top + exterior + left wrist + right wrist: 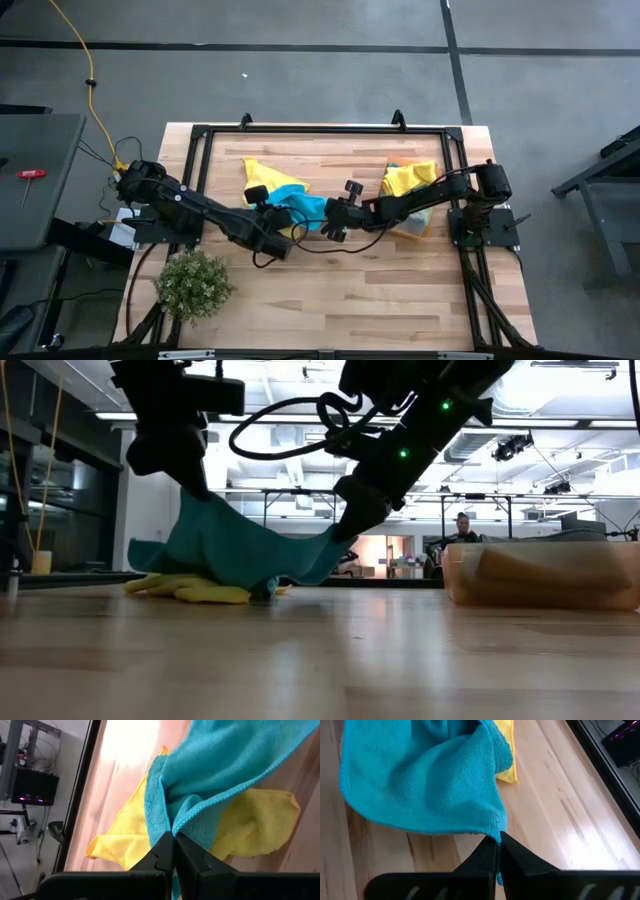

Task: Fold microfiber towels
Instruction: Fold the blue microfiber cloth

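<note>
A teal-blue microfiber towel [245, 545] hangs between my two grippers, with its lower part on a yellow towel [195, 590] and on the table. My left gripper [197, 488] is shut on the towel's higher, left end. My right gripper [348, 532] is shut on its right corner. In the high view the teal towel [305, 208] lies mid-table, with the yellow towel [265, 180] spread just beyond it. A second yellow towel [410, 178] lies in the orange bin. My left gripper pinches a bunched stretch of the teal towel's hemmed edge [178, 824] between its two fingers, slanting down from the table's left. The cloth falls away below the fingers onto the yellow towel [250, 820]. My right gripper pinches the teal towel's corner [498, 834] between its two fingers, slanting down from the table's right. The corner is lifted clear of the table, and the cloth [420, 780] runs away from it toward the other gripper, sagging a little.
An orange translucent bin [425, 222] stands at the right, behind my right arm, and shows in the low view [545, 575] too. A small bushy plant [193, 285] sits at the near left. Bare wood [380, 290] lies near the front.
</note>
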